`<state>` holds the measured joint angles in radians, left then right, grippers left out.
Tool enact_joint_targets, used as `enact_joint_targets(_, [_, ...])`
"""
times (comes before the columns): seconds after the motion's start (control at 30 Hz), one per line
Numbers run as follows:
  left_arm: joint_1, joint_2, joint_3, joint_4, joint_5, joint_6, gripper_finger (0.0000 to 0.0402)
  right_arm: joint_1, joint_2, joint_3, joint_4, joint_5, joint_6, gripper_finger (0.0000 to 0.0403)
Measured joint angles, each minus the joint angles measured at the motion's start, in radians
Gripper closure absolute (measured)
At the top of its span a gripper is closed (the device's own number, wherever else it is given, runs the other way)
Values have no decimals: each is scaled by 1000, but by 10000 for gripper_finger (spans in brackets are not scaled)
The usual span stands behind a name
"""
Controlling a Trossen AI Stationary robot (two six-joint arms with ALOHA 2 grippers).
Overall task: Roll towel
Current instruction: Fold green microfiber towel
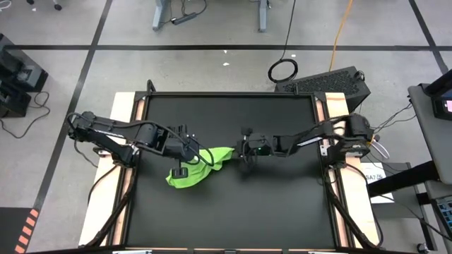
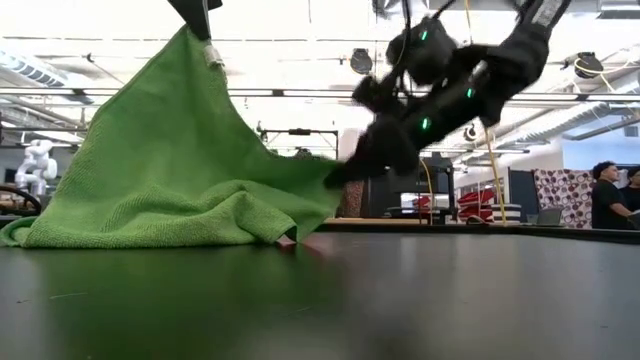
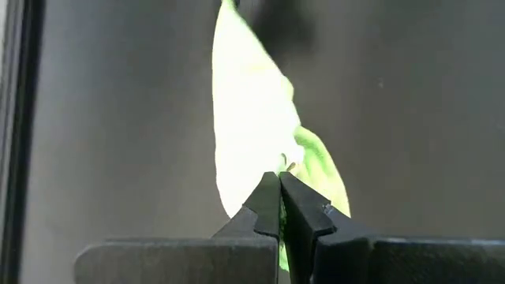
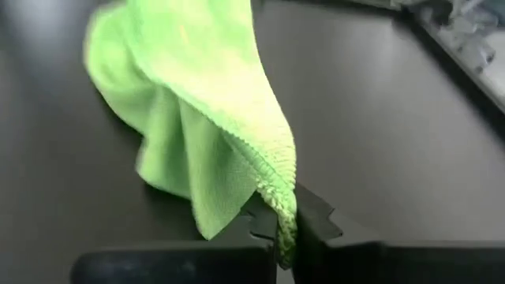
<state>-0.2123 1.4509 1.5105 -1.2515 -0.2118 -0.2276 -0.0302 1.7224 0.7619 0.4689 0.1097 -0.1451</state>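
plain lime-green towel (image 1: 192, 171), black table (image 1: 233, 212), dark tools

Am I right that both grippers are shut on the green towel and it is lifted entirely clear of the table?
Not quite: the left gripper and right gripper do pinch the towel, but the low view shows its lower edge resting on the table.

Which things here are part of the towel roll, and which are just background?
In the job:
towel, lifted at two corners
left pincer, shut on one corner
right pincer, shut on the other

Just about:
black table
cable coil on the floor
people beyond the table
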Motion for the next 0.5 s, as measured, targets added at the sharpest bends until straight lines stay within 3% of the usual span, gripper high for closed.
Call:
enact_joint_targets(0.13, [-7, 0, 32, -19, -29, 0, 400, 37, -173, 0, -178, -1, -22, 400])
enact_joint_targets(0.33, [-82, -2, 184, -20, -154, 31, 400, 116, -495, 0, -444, -2, -19, 402])
enact_joint_targets(0.5, [-166, -2, 319, 42, -225, 117, 400, 203, -758, 0, -526, -13, -20, 402])
